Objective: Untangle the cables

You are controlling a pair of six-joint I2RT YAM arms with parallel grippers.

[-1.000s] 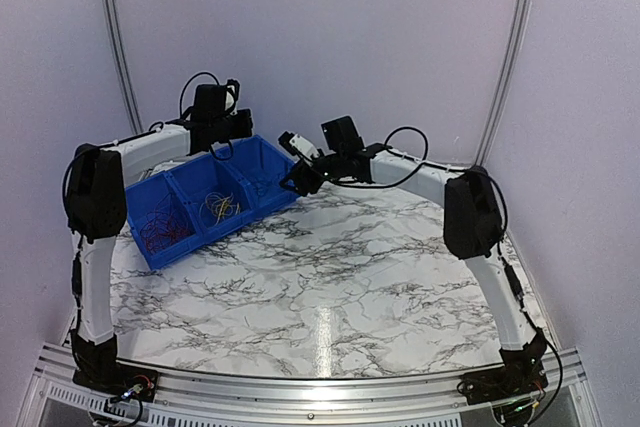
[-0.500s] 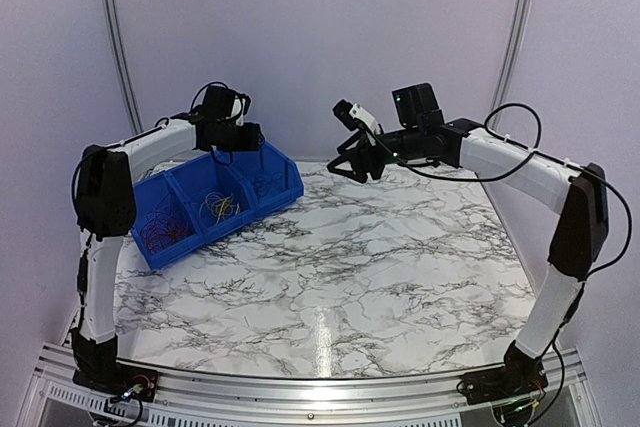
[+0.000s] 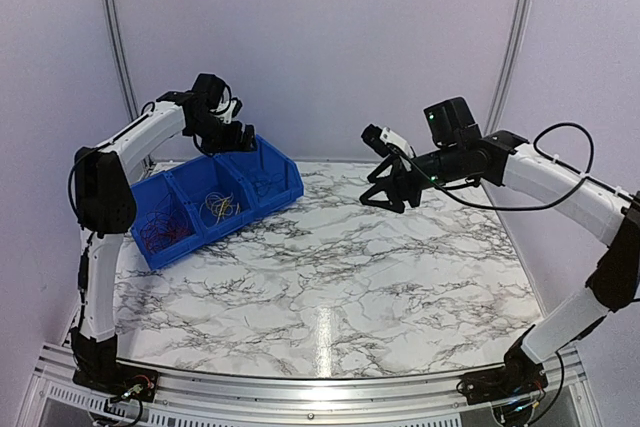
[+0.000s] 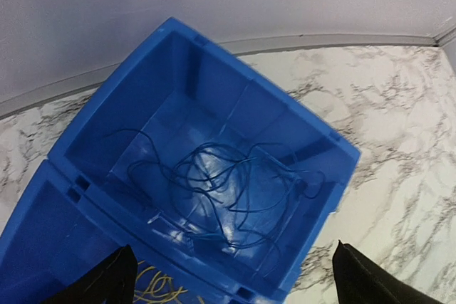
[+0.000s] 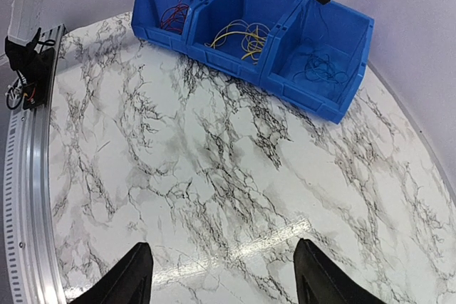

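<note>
From above, the left gripper hung over the right end of the blue box. Its fingers were spread wide and held nothing. The right gripper hung over the table, well apart from the box. It was open and empty too. In the box, the red wires were at the left end, the yellow wires in the middle and the blue wires at the right end.

In the left wrist view, the blue wires lay in a loose, loopy heap on the box floor. If the gripper dipped low, I think a loop could catch on a finger and get dragged out.

In the right wrist view, each colour sat in its own part. A bump could tip the box and mix them.
</note>
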